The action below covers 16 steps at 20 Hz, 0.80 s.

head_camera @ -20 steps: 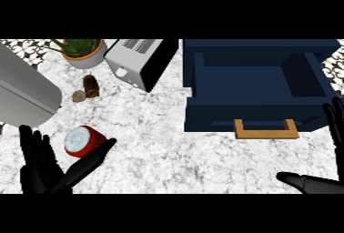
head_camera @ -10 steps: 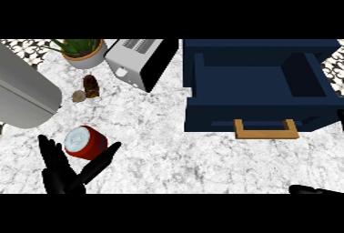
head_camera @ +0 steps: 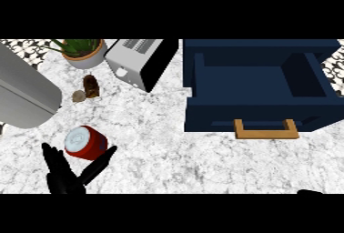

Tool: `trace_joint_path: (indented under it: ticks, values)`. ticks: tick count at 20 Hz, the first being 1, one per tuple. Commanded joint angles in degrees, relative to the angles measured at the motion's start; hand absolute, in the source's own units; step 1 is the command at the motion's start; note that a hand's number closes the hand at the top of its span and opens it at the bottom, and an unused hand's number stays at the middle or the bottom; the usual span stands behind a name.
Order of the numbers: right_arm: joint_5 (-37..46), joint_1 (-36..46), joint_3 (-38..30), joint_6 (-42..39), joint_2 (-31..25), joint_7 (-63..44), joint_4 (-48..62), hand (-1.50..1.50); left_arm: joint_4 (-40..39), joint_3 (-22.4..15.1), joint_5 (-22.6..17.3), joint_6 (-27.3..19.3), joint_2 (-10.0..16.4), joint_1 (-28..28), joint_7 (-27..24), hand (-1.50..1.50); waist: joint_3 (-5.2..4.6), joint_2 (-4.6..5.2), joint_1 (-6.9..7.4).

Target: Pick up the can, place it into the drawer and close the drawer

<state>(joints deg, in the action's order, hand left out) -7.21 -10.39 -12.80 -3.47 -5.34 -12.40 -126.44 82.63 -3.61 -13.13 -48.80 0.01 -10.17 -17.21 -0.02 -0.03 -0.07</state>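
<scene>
My left hand (head_camera: 65, 180) comes up from the counter's (head_camera: 168, 154) near edge at its left end, fingers straight and pointing away from me, thumb splayed out to the right. It is released, with nothing curled round anything. The can (head_camera: 85, 142) stands upright just beyond the fork between fingers and thumb, pale end turned up; I cannot tell whether my thumb tip touches it. Of my right hand (head_camera: 310, 191) only a dark sliver shows at the near edge on the right, so I cannot tell its state.

A second ago my left hand stood further left, beside the can; it has since slid right to sit under it. My right hand stood raised at the right edge and has sunk almost out of view. The can has not moved, and the drawer (head_camera: 259, 111), toward the far right corner, stays open, wooden handle (head_camera: 266, 129) facing me
</scene>
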Motion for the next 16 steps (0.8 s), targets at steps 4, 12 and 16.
trace_joint_path:
  ticks: [4,12,16]
  values:
    - [3.06,0.73,0.91,-0.07,1.97,1.58,1.57,-1.50,-7.64,5.73,-3.24,4.40,0.54,5.44,-2.08,-1.50,0.02,0.01,0.01]
    - [-0.47,4.14,-2.88,-0.82,-0.94,-3.28,0.82,-1.50,-24.22,11.14,-13.03,11.58,1.36,9.24,-15.37,-1.50,0.01,0.03,-0.04]
    - [1.51,-0.10,-1.70,-2.15,1.24,-1.07,-1.46,-1.50,-25.16,11.30,-11.65,9.60,3.92,13.92,-11.68,-1.50,0.03,0.00,-0.12]
